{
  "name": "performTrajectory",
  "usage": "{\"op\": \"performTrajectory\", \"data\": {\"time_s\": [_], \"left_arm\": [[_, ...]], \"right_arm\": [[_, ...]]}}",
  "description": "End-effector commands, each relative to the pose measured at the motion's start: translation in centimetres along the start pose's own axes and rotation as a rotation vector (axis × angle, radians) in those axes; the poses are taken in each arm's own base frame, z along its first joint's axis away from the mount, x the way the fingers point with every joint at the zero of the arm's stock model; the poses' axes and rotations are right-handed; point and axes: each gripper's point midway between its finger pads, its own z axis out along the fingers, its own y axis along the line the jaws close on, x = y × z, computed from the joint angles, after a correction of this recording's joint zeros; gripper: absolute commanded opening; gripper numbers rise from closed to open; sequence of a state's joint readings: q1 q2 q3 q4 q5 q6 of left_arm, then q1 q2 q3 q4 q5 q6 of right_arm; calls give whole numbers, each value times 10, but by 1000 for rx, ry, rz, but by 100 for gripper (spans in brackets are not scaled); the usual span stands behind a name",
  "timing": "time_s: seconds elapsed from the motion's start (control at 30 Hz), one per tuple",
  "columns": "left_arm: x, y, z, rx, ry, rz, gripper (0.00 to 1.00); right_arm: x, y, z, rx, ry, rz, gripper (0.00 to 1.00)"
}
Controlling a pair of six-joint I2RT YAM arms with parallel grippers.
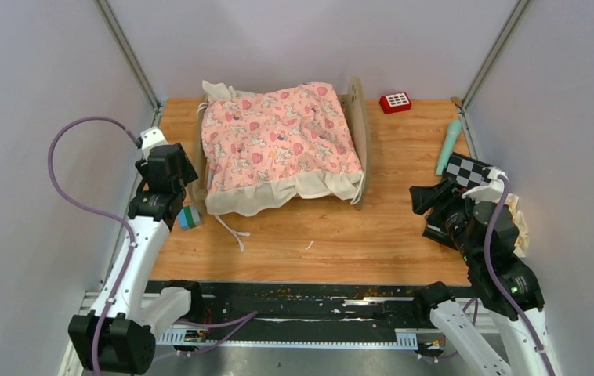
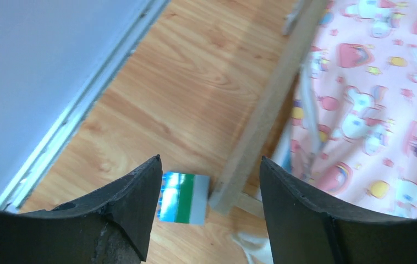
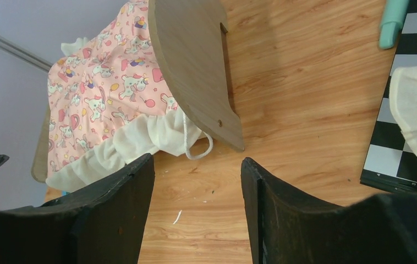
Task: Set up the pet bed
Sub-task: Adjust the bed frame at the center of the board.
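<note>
The pet bed (image 1: pixel 357 133) stands at the back middle of the table, its rounded wooden headboard (image 3: pixel 195 71) on the right. A pink unicorn-print quilt (image 1: pixel 278 137) with a cream ruffle lies spread over it and hangs over the near side. My left gripper (image 1: pixel 182 182) hovers open by the bed's left end. In the left wrist view, the left gripper (image 2: pixel 209 160) has the wooden frame rail (image 2: pixel 267 110) and quilt (image 2: pixel 371 110) beyond it and nothing held between its fingers. My right gripper (image 1: pixel 427 213) is open and empty to the right of the bed, and in its wrist view it (image 3: pixel 197 159) is over bare wood.
A small blue, green and grey block (image 1: pixel 190 218) lies by the bed's near left corner (image 2: pixel 184 198). A checkerboard (image 1: pixel 466 168), a frilled pillow (image 1: pixel 519 223) and a teal stick (image 1: pixel 448 146) sit at the right wall. A red keypad toy (image 1: pixel 395 102) is at the back.
</note>
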State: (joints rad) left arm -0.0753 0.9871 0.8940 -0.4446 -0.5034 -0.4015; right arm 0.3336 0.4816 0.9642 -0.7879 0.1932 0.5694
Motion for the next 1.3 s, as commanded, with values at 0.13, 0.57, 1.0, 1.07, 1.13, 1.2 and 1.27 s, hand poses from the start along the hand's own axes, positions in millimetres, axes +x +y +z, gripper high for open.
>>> {"op": "performTrajectory", "data": {"time_s": [0.13,0.57,1.0,1.07,1.13,1.2,1.27], "left_arm": [[-16,-103,-85,575,-73,2,72],[130,-309,-252,1266,-24,255,73],[173,-401,-237,1233,-35,219,73],[178,-408,-234,1214,-39,230,72],[182,-412,-226,1182,-44,246,71],[187,-414,-220,1156,-46,260,69],[191,-415,-216,1140,-40,267,67]], "right_arm": [[33,-15,27,40,76,-49,60],[39,-35,17,95,41,-21,60],[35,-42,3,100,-11,0,61],[35,-43,1,101,-14,-2,61],[34,-43,0,103,-17,-3,61],[32,-43,-2,98,-23,-2,61],[31,-42,-3,94,-27,-3,61]]}}
